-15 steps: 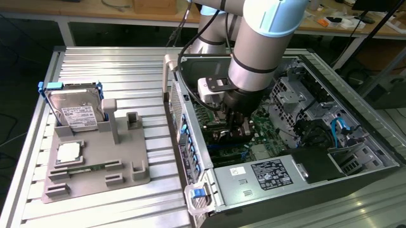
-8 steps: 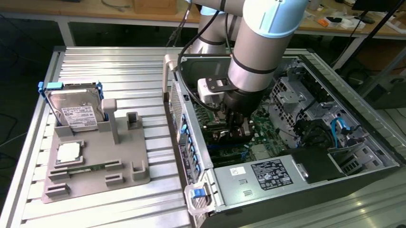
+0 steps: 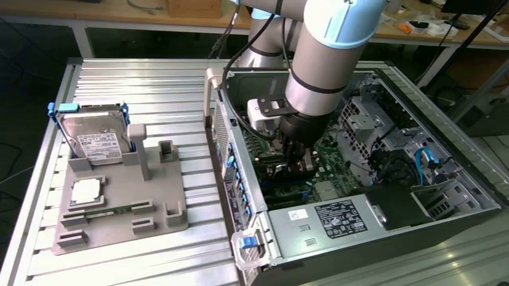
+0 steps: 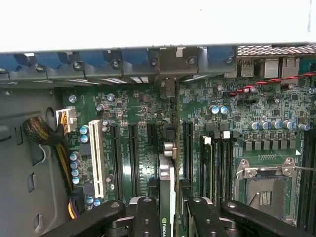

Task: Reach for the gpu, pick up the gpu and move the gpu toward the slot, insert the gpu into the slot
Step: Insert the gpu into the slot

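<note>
- Slatted metal bench (image 3: 127,77) under everything, with wooden tables beyond on the far side.
- Open computer case (image 3: 477,196) lying on the exterior view's right of the bench, side panel off, inside facing up.
- Grey robot arm (image 3: 326,59) reaching down from the far side into the case.
- Grey moulded holder (image 3: 119,208) on the exterior view's left, well apart from the arm.
- Green motherboard (image 4: 143,113) across the floor of the case.
- Silver hard drive (image 3: 95,140) propped in the holder's far end.
- gpu (image 4: 167,187) standing edge-on over the motherboard, between long black connectors, pinched from both sides.
- claw (image 4: 170,213) clenched on the gpu, black fingers (image 4: 146,215) pressed against its faces.
- Square CPU chip (image 3: 86,190) lying flat in the holder, near the hard drive.
</note>
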{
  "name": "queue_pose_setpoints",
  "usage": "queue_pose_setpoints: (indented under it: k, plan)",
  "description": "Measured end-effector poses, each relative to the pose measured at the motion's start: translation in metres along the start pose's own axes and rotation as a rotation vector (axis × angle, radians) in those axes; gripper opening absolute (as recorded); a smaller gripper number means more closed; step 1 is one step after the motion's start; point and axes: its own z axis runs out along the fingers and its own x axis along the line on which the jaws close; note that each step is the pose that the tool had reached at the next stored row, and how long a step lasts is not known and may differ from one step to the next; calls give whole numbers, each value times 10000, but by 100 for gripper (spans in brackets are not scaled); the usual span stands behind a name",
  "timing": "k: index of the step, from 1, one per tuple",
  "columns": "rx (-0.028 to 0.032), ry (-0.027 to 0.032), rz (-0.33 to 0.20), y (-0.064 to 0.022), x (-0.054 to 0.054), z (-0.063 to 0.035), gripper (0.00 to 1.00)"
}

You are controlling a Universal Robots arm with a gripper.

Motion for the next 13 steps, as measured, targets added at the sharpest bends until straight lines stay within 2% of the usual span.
queue_pose_setpoints:
  k: [13]
  plan:
    - [-2, -28, 2, 5, 1, 38, 27]
